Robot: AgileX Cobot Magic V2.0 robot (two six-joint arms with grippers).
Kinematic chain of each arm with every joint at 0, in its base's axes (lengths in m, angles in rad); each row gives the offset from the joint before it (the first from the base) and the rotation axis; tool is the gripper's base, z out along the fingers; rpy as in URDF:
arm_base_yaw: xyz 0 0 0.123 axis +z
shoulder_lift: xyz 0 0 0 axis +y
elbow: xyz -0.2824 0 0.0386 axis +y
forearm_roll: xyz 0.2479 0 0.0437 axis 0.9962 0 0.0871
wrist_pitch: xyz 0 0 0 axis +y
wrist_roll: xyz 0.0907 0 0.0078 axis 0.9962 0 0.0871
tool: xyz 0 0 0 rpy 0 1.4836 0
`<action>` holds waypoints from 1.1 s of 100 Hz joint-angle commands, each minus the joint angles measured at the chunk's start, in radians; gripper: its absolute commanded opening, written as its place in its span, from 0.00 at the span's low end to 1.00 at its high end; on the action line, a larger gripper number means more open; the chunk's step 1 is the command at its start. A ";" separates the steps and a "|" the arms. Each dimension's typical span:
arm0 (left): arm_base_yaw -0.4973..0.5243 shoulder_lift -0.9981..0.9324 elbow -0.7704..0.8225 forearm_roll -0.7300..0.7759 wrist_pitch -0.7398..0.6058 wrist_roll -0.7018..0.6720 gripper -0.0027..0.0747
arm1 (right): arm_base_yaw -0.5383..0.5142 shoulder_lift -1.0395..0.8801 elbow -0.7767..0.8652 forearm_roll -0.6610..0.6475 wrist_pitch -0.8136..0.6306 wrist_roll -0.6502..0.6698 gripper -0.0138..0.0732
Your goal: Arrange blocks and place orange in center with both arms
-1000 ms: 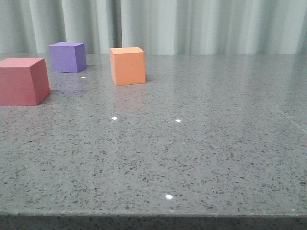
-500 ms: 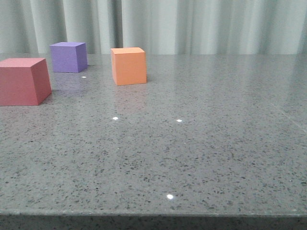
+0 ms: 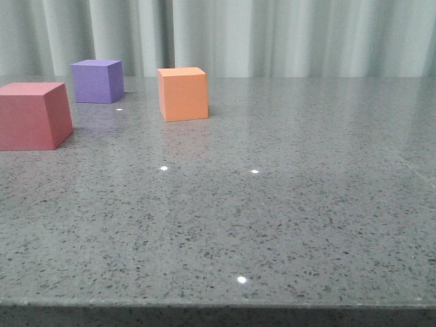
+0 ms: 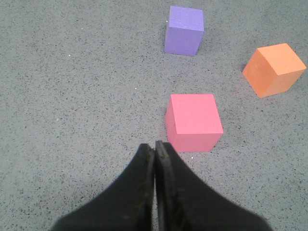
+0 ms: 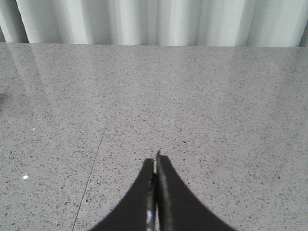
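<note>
In the front view the pinkish-red cube sits at the left edge, the purple cube behind it, and the orange cube to their right, all on the grey speckled table. No arm shows there. In the left wrist view my left gripper is shut and empty, just short of the pinkish-red cube; the purple cube and orange cube lie beyond it. In the right wrist view my right gripper is shut and empty over bare table, with no cube in sight.
A pale curtain hangs behind the table's far edge. The table's front edge runs along the bottom of the front view. A thin seam line crosses the tabletop near the right gripper.
The cubes sit a few pixels further right in the front view than one second ago, as a slight shift of the view; otherwise only my left gripper has moved, rising, shifting sideways and turning.
</note>
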 commanded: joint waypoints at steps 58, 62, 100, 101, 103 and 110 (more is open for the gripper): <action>0.002 0.001 -0.034 0.056 -0.061 -0.003 0.78 | -0.006 0.011 -0.026 -0.016 -0.085 -0.007 0.08; 0.002 0.001 -0.034 0.056 -0.061 -0.003 0.78 | -0.006 0.011 -0.026 -0.016 -0.085 -0.007 0.08; 0.002 0.036 -0.040 -0.080 -0.091 -0.003 0.78 | -0.006 0.011 -0.026 -0.016 -0.085 -0.007 0.08; 0.002 0.039 -0.040 -0.085 -0.094 -0.003 0.78 | -0.006 0.011 -0.026 -0.016 -0.085 -0.007 0.08; 0.002 0.048 -0.043 -0.101 -0.103 -0.003 0.78 | -0.006 0.011 -0.026 -0.016 -0.085 -0.007 0.08; 0.000 0.079 -0.045 -0.164 -0.148 -0.003 0.78 | -0.006 0.011 -0.026 -0.016 -0.085 -0.007 0.08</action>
